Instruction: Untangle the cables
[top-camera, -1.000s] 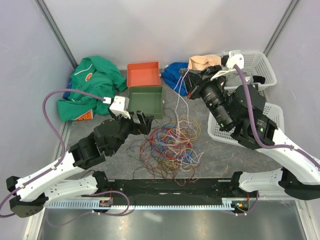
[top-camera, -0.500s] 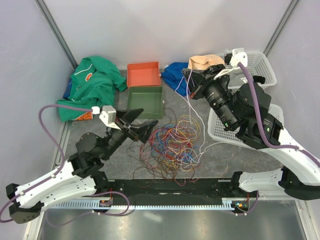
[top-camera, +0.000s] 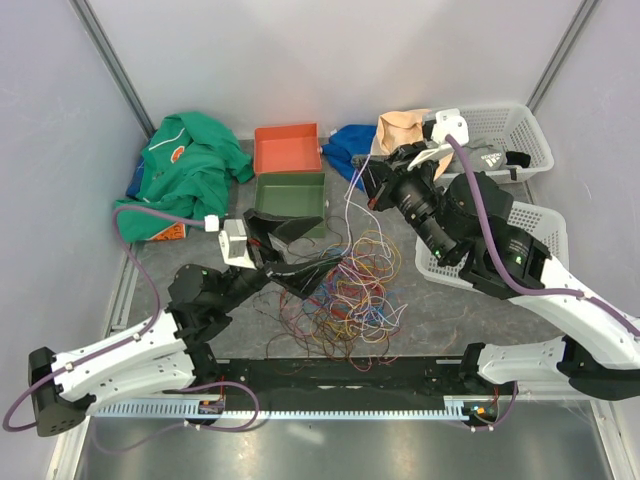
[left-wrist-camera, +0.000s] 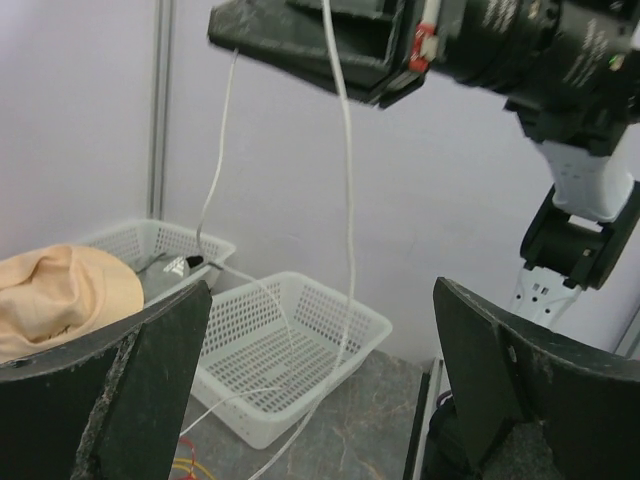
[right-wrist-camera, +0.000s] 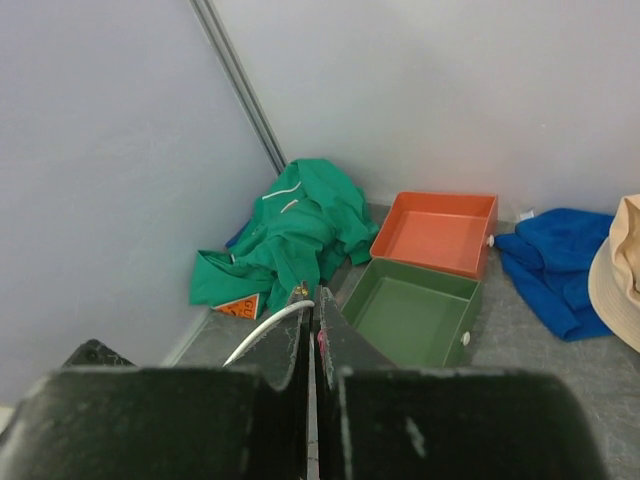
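Well, the right gripper (top-camera: 371, 188) hangs above the back of the table (top-camera: 440, 310), clamped tight on a single white cable (top-camera: 349, 207). Its own wrist camera shows the two fingers (right-wrist-camera: 285, 350) pressed flat together, with the white strand curling out of the seam to the left. In the left wrist view the cable drops from those black fingertips in two thin lines, down in front of the nearer white basket (left-wrist-camera: 300, 345).

The rest of the cables (top-camera: 345, 285) lie in a loose heap on the grey tabletop between the two arms. Red, orange, yellow, blue and purple loops all cross one another, and the white one rises out of the heap's far side.

The left gripper (top-camera: 300, 250) sits over the heap's left edge, fingers spread wide with nothing between them. Whether its lower finger touches the strands, I cannot tell.

Just behind the heap is a green tray (top-camera: 290, 198), and an orange tray (top-camera: 287, 148) butts against its far side. A green garment (top-camera: 185, 170) is crumpled in the back left corner. A blue cloth (top-camera: 350, 150) lies behind the right gripper, with a beige hat (top-camera: 408, 125) beside it at the edge of the farther white basket (top-camera: 510, 125).
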